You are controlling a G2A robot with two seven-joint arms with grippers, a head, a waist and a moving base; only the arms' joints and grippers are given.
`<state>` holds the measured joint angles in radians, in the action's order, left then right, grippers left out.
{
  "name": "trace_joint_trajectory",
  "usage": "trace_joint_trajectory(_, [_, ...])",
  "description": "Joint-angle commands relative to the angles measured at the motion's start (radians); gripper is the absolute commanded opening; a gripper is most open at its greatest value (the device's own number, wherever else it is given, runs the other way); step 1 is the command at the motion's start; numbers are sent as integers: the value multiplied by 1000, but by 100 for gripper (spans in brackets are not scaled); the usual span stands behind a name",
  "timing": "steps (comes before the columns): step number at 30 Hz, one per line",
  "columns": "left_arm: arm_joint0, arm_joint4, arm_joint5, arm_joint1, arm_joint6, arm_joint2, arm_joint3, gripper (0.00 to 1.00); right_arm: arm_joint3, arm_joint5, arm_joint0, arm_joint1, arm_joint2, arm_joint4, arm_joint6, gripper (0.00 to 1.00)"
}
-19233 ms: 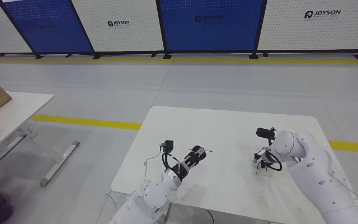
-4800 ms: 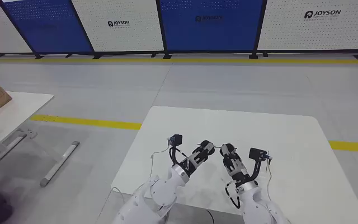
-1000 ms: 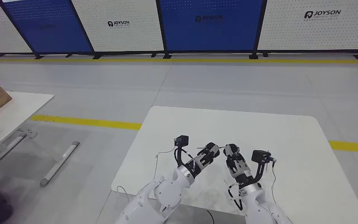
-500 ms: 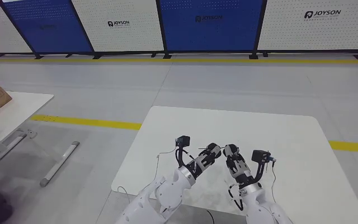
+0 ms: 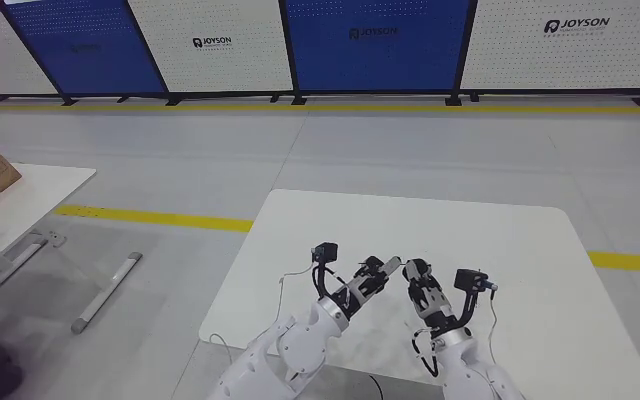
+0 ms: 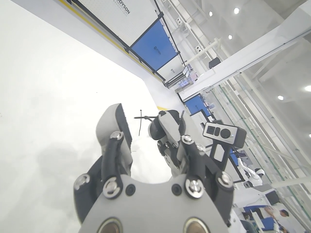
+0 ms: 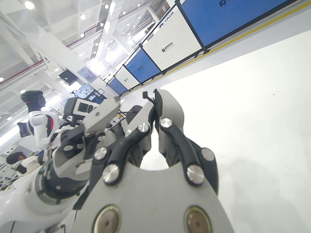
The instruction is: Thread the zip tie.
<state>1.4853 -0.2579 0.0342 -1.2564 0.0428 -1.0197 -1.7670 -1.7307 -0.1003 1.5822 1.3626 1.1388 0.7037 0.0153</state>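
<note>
Right gripper (image 7: 154, 97) is pinching the zip tie (image 6: 140, 125) over the middle of the tabletop (image 5: 480, 235), and the left gripper (image 5: 380, 267) is spread wide just beside it, so I'd line up the loose end slowly before clamping.

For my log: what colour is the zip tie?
The zip tie is black, clearest in left wrist view.

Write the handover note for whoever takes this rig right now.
Right pincer: shut on the zip tie, held above the white table, with one end poking past its fingertips.
Left pincer: open, close beside the right one, holding nothing.
Done: tie is off the table, and the pincers are side by side.
Left: no closed loop is visible. The left likely has to grip the free end and feed it through the head.
</note>
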Motion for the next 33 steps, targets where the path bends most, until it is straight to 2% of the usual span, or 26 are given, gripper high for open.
trace_joint_trajectory(1, [5,1,2,1,-3,-7,-4,62,1,5,0,0,4,0,0,0])
trace_joint_trajectory(2, [7,2,4,1,-6,-9,-5,58,1,7,0,-1,6,1,1,0])
trace_joint_trajectory(3, [8,2,5,2,-8,-10,-5,44,1,8,0,-1,8,1,1,0])
trace_joint_trajectory(5, [9,-1,6,2,-7,-12,-4,36,-1,8,1,-1,10,0,2,0])
trace_joint_trajectory(8, [8,-7,5,2,-5,-9,-1,7,-6,7,3,-2,12,1,3,0])
trace_joint_trajectory(10, [6,-9,3,1,-2,-6,1,0,-8,5,3,-2,12,3,2,0])
trace_joint_trajectory(21, [-3,-12,1,0,0,-5,6,0,-13,3,3,-2,7,10,1,0])
trace_joint_trajectory(25, [-4,21,8,1,43,-7,1,0,-15,0,0,-2,4,11,-3,0])
trace_joint_trajectory(33, [2,15,14,4,49,-15,-15,0,-19,10,-4,-2,-2,21,-12,0])
